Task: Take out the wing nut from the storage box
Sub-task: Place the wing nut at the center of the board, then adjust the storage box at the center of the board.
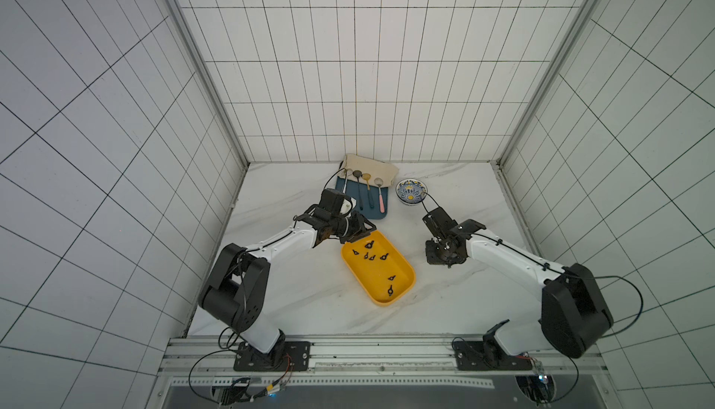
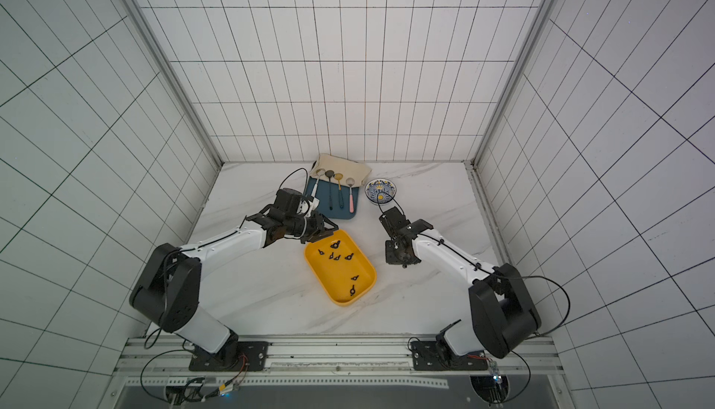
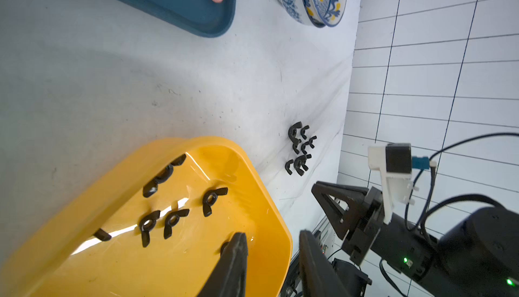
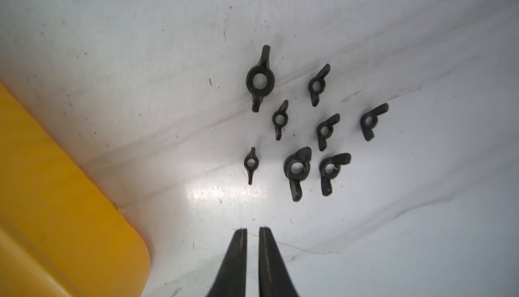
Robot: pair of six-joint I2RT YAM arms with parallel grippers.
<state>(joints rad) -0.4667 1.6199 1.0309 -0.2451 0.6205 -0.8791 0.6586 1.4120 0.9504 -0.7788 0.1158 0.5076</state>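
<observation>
Several wing nuts (image 3: 210, 200) lie in the storage box (image 1: 367, 277); the left gripper (image 3: 272, 233) hangs over its far corner, fingers apart, empty. Right gripper (image 4: 252, 229), fingers closed on nothing, hovers over eight loose nuts (image 4: 296, 190) beside the box

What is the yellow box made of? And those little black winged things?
The storage box looks like glossy plastic: smooth yellow walls, rounded corners, bright glints. The wing nuts look matt black, maybe metal or hard plastic; the look leaves that open.
</observation>
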